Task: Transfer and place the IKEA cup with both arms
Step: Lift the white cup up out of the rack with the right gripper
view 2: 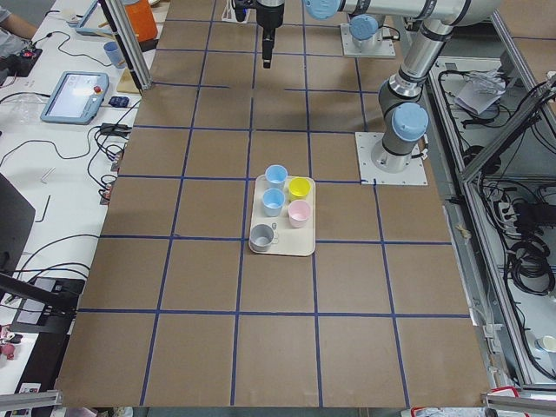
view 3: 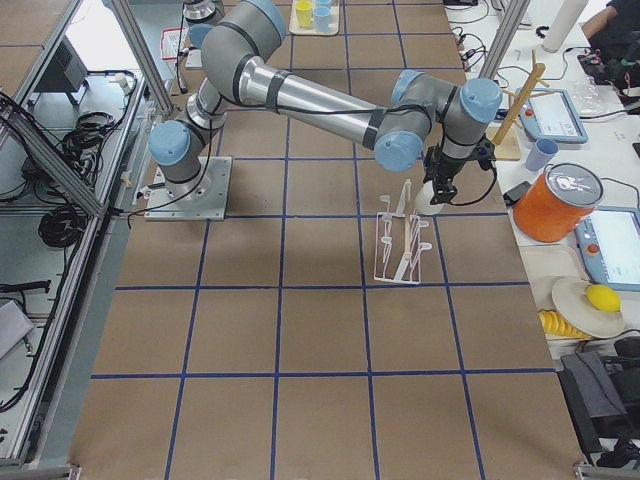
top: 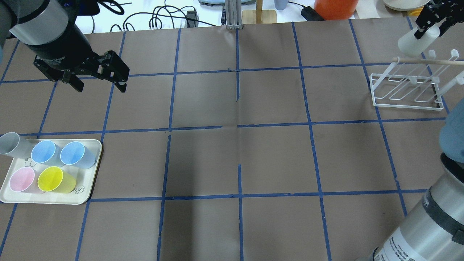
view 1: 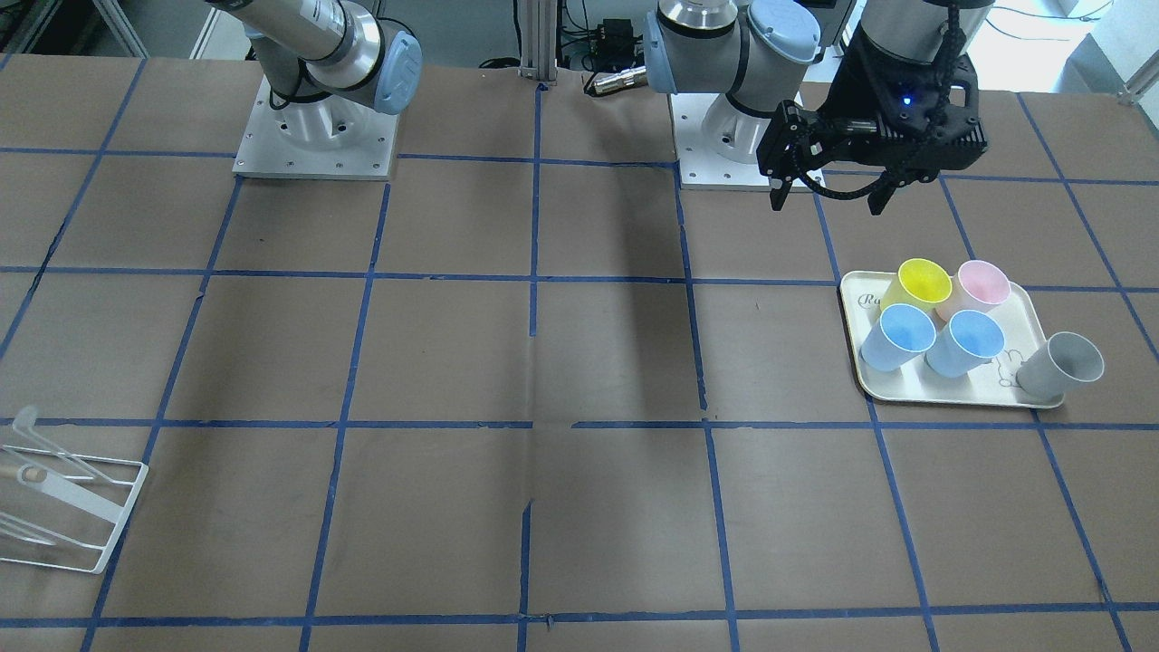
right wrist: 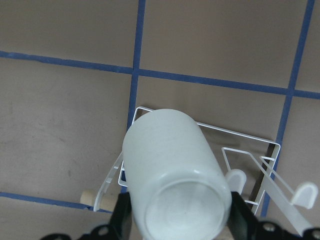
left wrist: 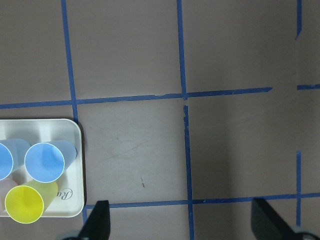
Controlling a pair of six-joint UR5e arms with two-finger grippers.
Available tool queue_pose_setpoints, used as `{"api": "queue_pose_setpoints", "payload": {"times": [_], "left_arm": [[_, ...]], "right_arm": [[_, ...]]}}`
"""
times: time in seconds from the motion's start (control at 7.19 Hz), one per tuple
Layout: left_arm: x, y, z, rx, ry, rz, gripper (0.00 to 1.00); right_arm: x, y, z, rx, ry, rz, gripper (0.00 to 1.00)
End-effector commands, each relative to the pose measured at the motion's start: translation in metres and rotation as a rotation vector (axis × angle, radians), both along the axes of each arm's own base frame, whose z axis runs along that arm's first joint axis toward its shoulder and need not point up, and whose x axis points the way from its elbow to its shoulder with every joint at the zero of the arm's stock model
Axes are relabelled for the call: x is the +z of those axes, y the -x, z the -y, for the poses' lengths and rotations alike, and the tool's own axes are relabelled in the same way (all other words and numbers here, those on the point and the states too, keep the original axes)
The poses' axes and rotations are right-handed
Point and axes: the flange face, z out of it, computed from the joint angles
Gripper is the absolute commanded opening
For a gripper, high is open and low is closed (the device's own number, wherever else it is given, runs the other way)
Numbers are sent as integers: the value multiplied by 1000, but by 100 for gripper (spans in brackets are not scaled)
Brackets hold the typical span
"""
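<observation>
The right claw (top: 432, 22) was clamped on the IKEA cup (right wrist: 172, 165), its two fingers pressed against opposite sides of the cup's narrower end. In the overhead view the cup hung at about 2 o'clock on the tabletop (top: 275, 159), tilted, with its wider end pointing away from the claw. It was over the far end of the white wire rack (top: 406, 95), just beyond the wooden dowel (top: 427, 61) lying across the rack's prongs. Whether the cup touched the rack could not be told.

The left claw (top: 100, 85) hovered at about 10 o'clock with its fingers spread wide apart and nothing between them. Its wrist camera looked straight down on bare tabletop and one end of the tray (top: 86, 189).

The cream tray sat at about 8 o'clock, nearer the robot than the left claw. On it stood two blue cups (top: 43, 153), side by side, with a yellow cup (top: 50, 179) and a pink cup (top: 21, 179) in the row behind. A grey cup (top: 10, 143) was at the tray's outer far corner, next to the blue ones.
</observation>
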Motion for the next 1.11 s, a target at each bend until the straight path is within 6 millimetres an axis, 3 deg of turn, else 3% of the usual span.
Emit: {"api": "queue_pose_setpoints", "payload": {"times": [0.0, 0.14, 0.28, 0.42, 0.56, 0.7, 0.97], "left_arm": [[2, 0, 0, -1, 3, 0, 100], [3, 0, 0, -1, 5, -1, 100], [5, -1, 1, 2, 8, -1, 100], [6, -10, 2, 24, 8, -18, 100], [7, -15, 4, 39, 12, -52, 100], [8, -15, 4, 41, 14, -57, 100], [7, -12, 3, 53, 17, -149, 100]], "right_arm": [[31, -2, -5, 0, -29, 12, 43], [53, -10, -8, 8, -31, 28, 43], [69, -31, -16, 14, -53, 101, 41], [72, -65, -23, 4, -90, 264, 41], [82, -103, -32, -34, -137, 364, 41], [100, -155, -43, -91, -169, 460, 41], [111, -257, -52, -235, -292, 593, 41]]}}
